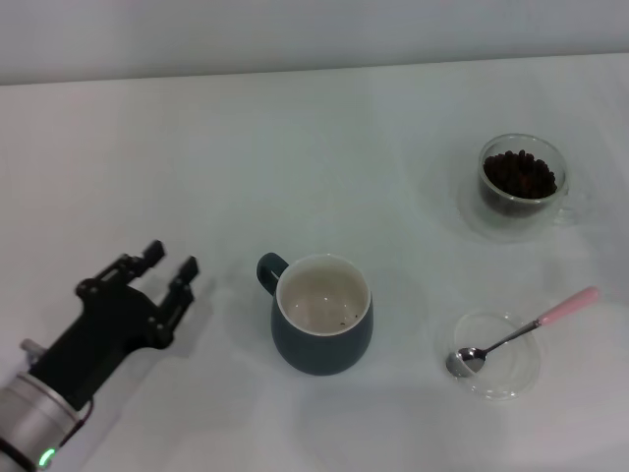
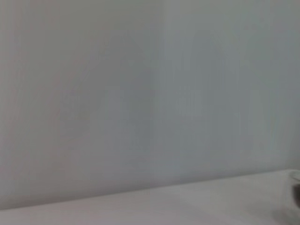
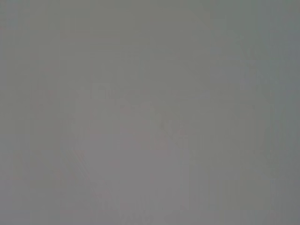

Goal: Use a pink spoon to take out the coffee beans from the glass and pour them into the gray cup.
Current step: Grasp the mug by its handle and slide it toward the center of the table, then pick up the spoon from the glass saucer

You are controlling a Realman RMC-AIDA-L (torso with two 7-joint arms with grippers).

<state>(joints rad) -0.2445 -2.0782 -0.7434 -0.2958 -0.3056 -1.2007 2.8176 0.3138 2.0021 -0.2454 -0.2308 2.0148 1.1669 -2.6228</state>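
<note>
Fingers [image 1: 187, 273] on my left gripper [image 1: 169, 264] are spread apart, gripping nothing, hovering over bare desk [image 1: 147, 147] left of the gray cup [image 1: 321, 326]. Right gripper is out of sight; its wrist view shows only blank grey, so I can't tell its state.

Gray cup sits mid-desk, handle toward my left gripper, inside nearly bare. Pink spoon [image 1: 524, 331] is right of the cup, bowl resting in a shallow clear saucer [image 1: 491, 354], pink handle overhanging the rim away from the cup. Glass [image 1: 522, 184] with the coffee beans [image 1: 520, 174] is farther back and right of the cup, beyond the spoon.

Risks, my call: spoon handle is thin and tilted, so a pinch could slip or flip it off the saucer. Saucer looks light and may skid. Glass is small; a clumsy scoop could tip it or scatter beans.
</note>
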